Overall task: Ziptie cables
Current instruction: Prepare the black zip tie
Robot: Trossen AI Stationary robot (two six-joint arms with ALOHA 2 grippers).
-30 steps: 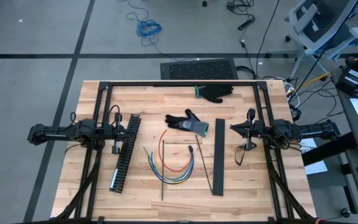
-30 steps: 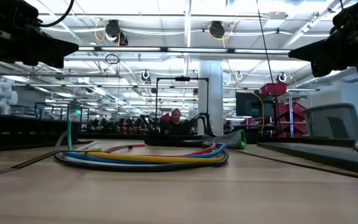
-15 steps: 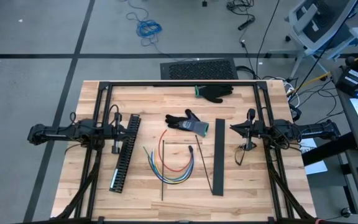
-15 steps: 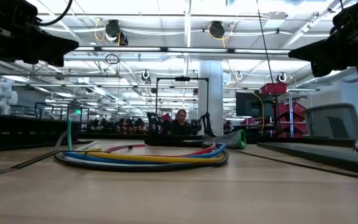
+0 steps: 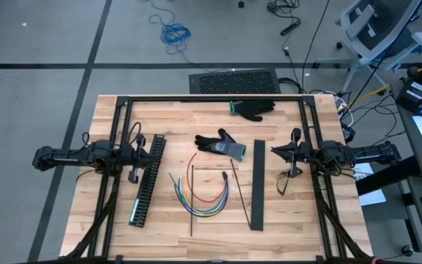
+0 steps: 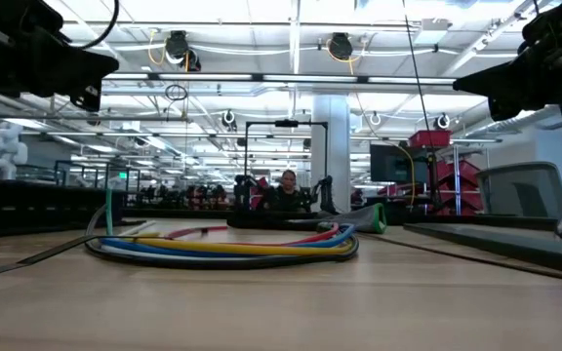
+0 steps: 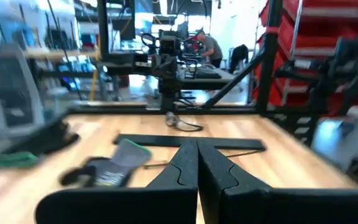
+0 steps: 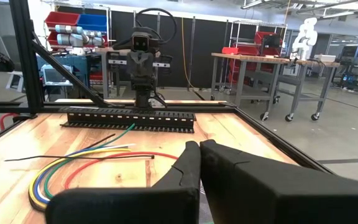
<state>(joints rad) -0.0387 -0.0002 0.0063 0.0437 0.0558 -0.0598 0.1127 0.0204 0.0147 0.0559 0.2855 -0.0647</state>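
On the wooden bench [image 5: 108, 220] the cables [image 5: 200, 192] lie loose near the middle (red, yellow, blue, green), untouched. The left gripper [image 5: 139, 150] and right gripper [image 5: 277, 150] wait at opposite sides, jaws closed, holding nothing.

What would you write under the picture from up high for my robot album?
Colourful cables lie curled mid-table, untouched, between the left gripper and right gripper, both shut.

My overhead camera looks straight down on the whole tabletop [image 5: 284, 220]. My low camera sits at its surface, level, near the cables [image 6: 222, 247]. Wrist cameras face each other across them.
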